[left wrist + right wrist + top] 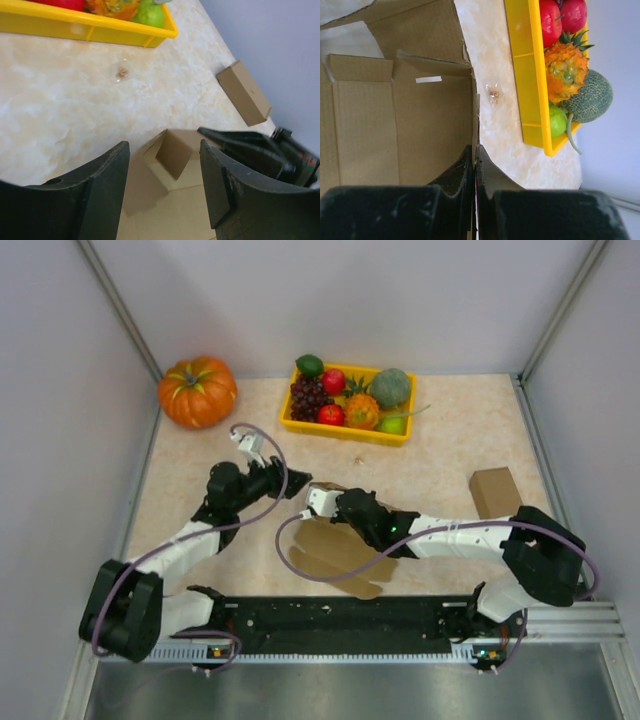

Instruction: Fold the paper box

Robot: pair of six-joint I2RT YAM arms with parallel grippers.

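Note:
The paper box [335,552] is a brown cardboard blank lying partly unfolded on the table in front of the arm bases. In the right wrist view one wall of the paper box [420,125] stands upright, and my right gripper [475,150] is shut on that wall's edge. My left gripper [164,145] hovers open just above the paper box [172,152], with a raised flap showing between its fingers [102,190] and nothing held. In the top view the left gripper [295,483] and the right gripper [318,498] sit close together at the blank's far end.
A yellow tray [300,425] of fruit stands at the back centre, with an orange pumpkin [198,390] to its left. A small closed cardboard box [495,492] lies at the right, also seen as the small box [245,92]. Grey walls enclose the table.

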